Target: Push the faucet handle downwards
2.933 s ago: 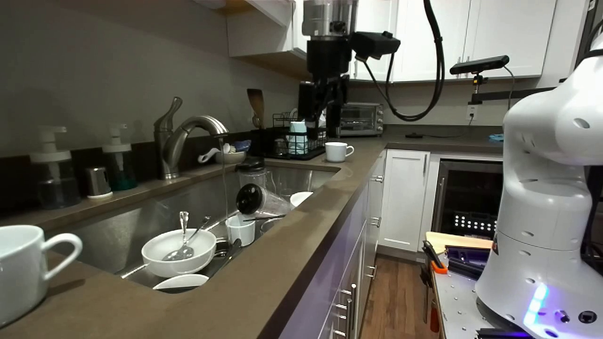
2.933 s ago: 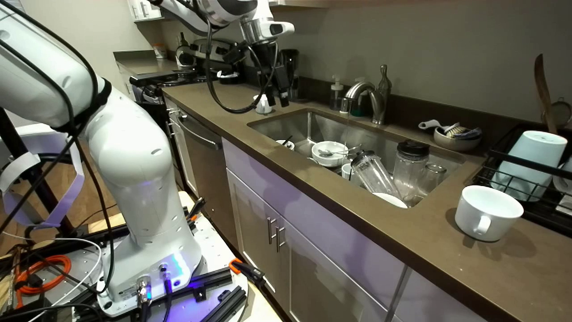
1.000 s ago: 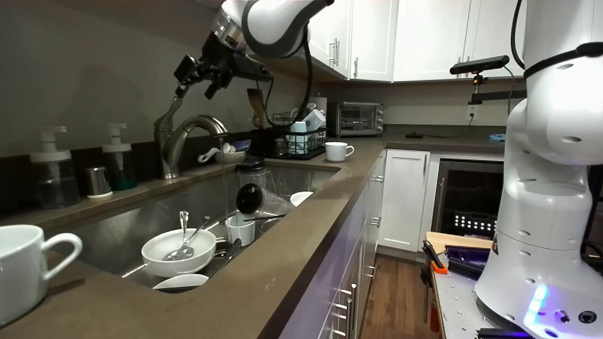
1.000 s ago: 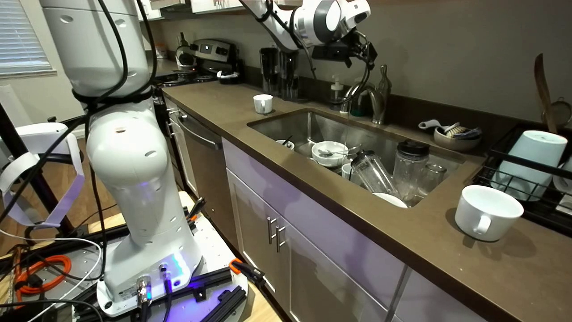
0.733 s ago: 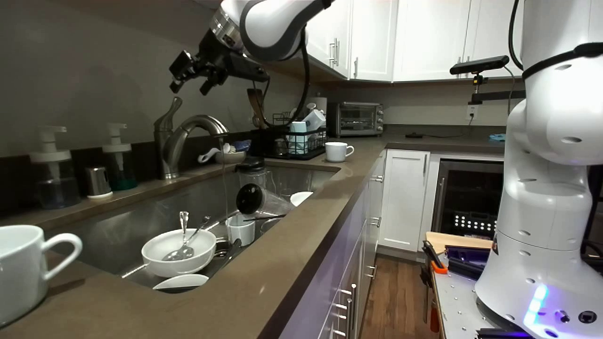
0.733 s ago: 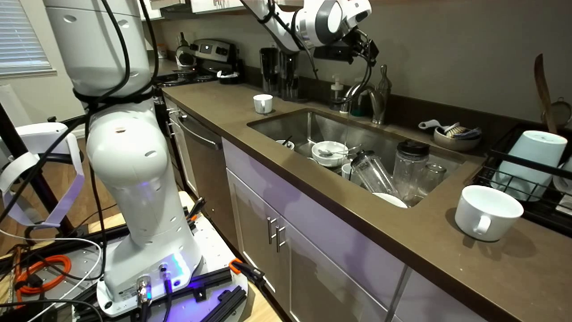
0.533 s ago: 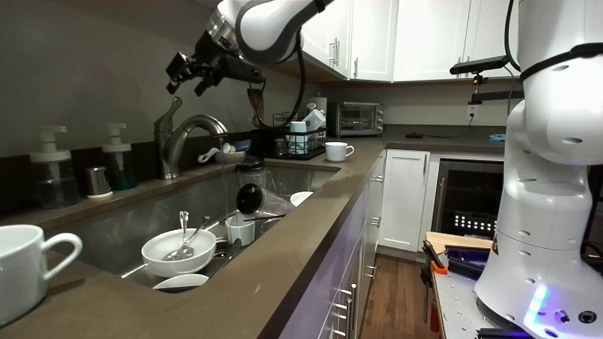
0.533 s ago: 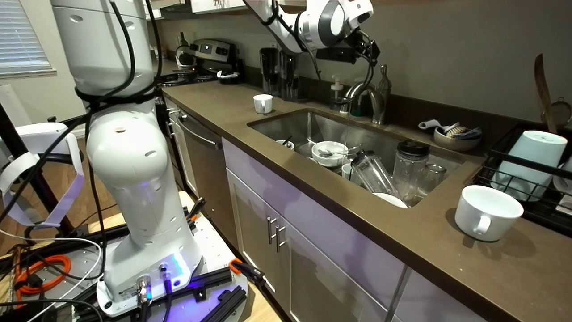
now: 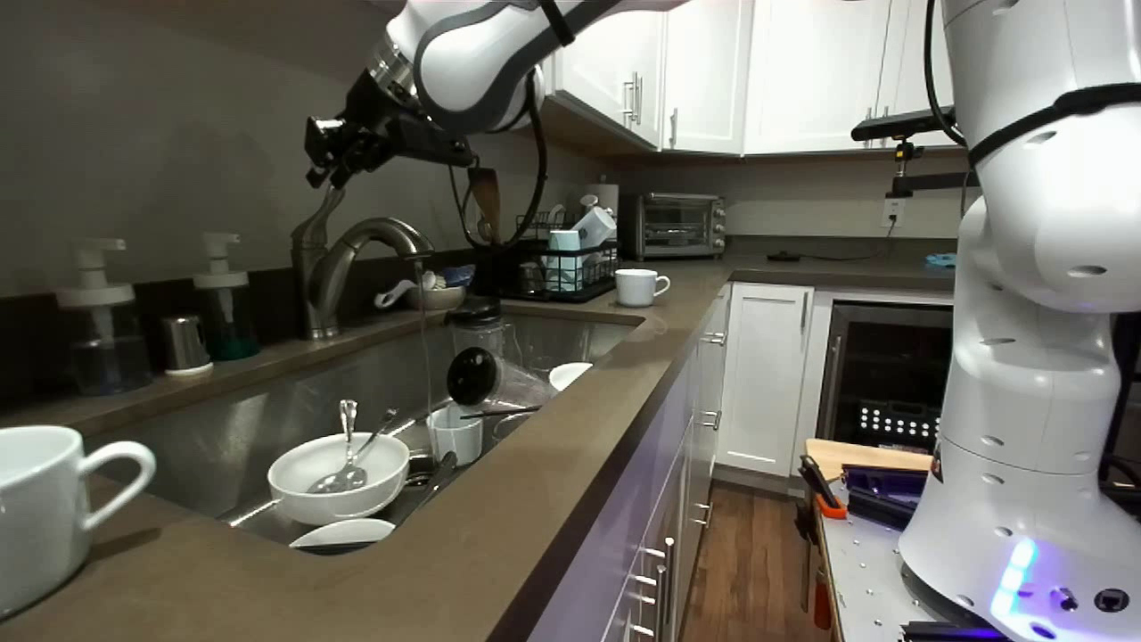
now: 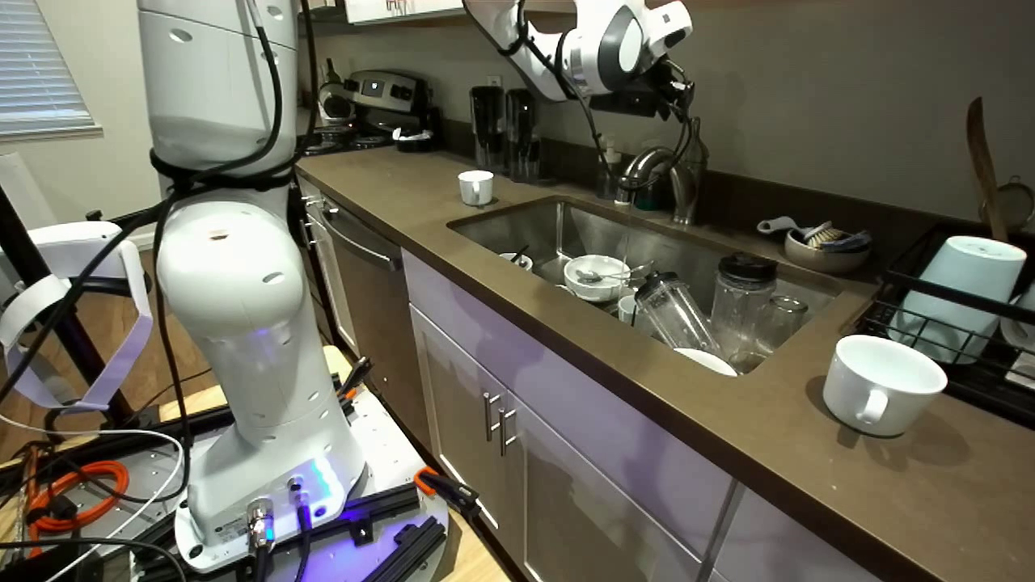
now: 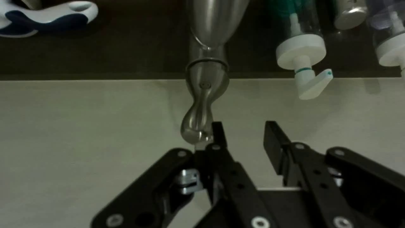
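The silver faucet handle point(image 9: 316, 223) rises upright and slightly tilted from the brushed-steel faucet point(image 9: 328, 290), and a thin stream of water falls from the spout. My black gripper point(image 9: 326, 176) is right at the handle's top end, its tips just over it; whether they touch I cannot tell. In the wrist view the gripper point(image 11: 244, 134) is partly open, with only bare wall seen between its fingers. There the handle's rounded end point(image 11: 196, 125) lies just outside the left finger, which overlaps its edge. Cables partly cover the handle point(image 10: 697, 145) in an exterior view.
Below the faucet, the sink holds a white bowl point(image 9: 339, 481), a white cup point(image 9: 456, 435) and a tilted clear jar point(image 10: 678, 315). Soap bottles point(image 9: 105, 339) stand beside the faucet along the wall. White mugs point(image 10: 885, 384) sit on the counter, one of them near a dish rack point(image 9: 570, 276).
The arm has swung over to the faucet; lately the gripper shifted a little toward the wall and down to the handle's tip. Its fingers have drawn closer together. The handle looks unmoved.
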Available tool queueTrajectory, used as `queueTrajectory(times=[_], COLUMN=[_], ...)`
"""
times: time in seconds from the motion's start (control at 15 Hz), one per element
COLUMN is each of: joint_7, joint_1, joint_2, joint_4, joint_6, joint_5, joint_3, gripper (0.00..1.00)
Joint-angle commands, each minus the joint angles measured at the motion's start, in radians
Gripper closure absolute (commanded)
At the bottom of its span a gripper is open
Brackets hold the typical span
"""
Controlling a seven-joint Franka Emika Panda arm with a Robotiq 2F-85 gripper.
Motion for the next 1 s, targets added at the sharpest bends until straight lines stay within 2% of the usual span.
queueTrajectory(times=[0.0,0.07,0.13,0.2,0.33,0.4,0.47,0.67,0.8,0.87,0.93], joint_7=[0.014,0.017,0.015,0.019,0.024,0.022,0.022,0.022,0.022,0.021,0.023], joint_1=[0.021,0.026,0.028,0.035,0.043,0.047,0.051,0.062,0.07,0.073,0.078], joint_2=[0.034,0.037,0.04,0.044,0.054,0.059,0.065,0.084,0.094,0.099,0.104], joint_4=[0.068,0.079,0.088,0.096,0.11,0.116,0.121,0.137,0.148,0.154,0.159], joint_6=[0.018,0.019,0.019,0.02,0.022,0.023,0.025,0.03,0.031,0.032,0.034], joint_5=[-0.048,-0.058,-0.061,-0.069,-0.079,-0.076,-0.074,-0.069,-0.068,-0.067,-0.07], joint_3=[-0.037,-0.049,-0.054,-0.066,-0.081,-0.084,-0.089,-0.101,-0.11,-0.114,-0.122], gripper=[0.79,0.97,0.94,1.0,0.9,0.97,0.93,0.98,0.91,0.97,0.97])
